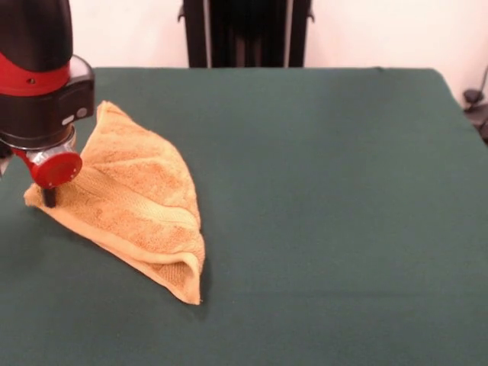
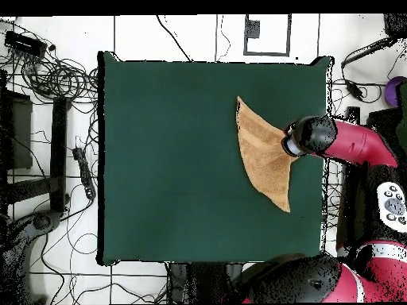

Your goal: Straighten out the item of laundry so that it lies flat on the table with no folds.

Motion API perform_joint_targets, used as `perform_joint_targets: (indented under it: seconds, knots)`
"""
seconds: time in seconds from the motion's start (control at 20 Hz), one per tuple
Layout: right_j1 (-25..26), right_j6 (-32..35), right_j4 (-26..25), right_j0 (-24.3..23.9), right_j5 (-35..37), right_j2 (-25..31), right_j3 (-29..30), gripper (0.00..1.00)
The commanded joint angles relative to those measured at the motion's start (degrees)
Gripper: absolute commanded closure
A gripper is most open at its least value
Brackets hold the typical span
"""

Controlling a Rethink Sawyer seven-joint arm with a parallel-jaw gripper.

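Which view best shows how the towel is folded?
The front view: the towel shows its doubled layers, the woven band and the rolled fold at its near corner. The overhead view gives only its triangular outline near the table edge, partly covered by the arm.

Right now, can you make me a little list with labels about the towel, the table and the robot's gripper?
towel: golden-tan towel, folded over into a triangle shape, not flat yet
stripe: a woven band runs across the top layer
table: dark green table, much bigger than the towel
towel spot: near one table edge
gripper: gripper is down at one towel corner; open or shut cannot be seen
arm: red and black arm reaches in over the edge
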Motion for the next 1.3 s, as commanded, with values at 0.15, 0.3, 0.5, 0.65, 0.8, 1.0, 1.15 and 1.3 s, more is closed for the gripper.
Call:
perform_joint_targets:
  seconds: [0.15,0.3,0.5,0.65,0.8,1.0,1.15,1.3]
  knots:
    - [-1.7,-2.7,2.6,3.2,11.5,0.6,7.0,1.00]
    - [-4.7,0.9,4.4,4.3,11.3,0.4,11.4,1.00]
    - [-7.9,5.8,6.3,6.4,10.1,-0.4,16.0,1.00]
    - [-8.8,6.6,7.3,7.4,10.2,-1.2,17.1,1.00]
    - [-7.9,5.7,7.7,7.4,9.6,-1.6,16.4,1.00]
    - [-6.5,5.7,8.6,7.3,7.2,-1.8,16.7,1.00]
    - [-6.6,9.6,11.2,8.1,4.9,-2.2,19.4,1.00]
    - [-6.9,14.0,14.6,9.1,2.5,-2.5,23.1,1.00]
